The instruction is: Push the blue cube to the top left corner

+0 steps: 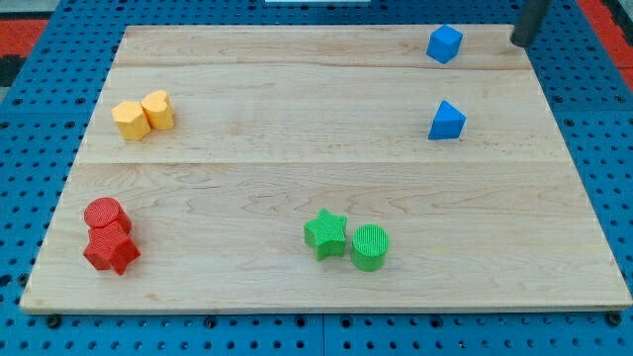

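Note:
The blue cube [444,44] sits near the top edge of the wooden board [297,168], right of centre. My tip [518,42] is the lower end of the dark rod at the view's top right. It stands to the right of the blue cube, with a clear gap between them. A second blue block [447,121], wedge-like in shape, lies below the cube. The board's top left corner [129,32] has no block on it.
Two yellow blocks [142,115] touch each other at the left. A red cylinder [106,215] and a red star [112,250] sit at the bottom left. A green star [325,233] and a green cylinder [370,246] sit at the bottom centre.

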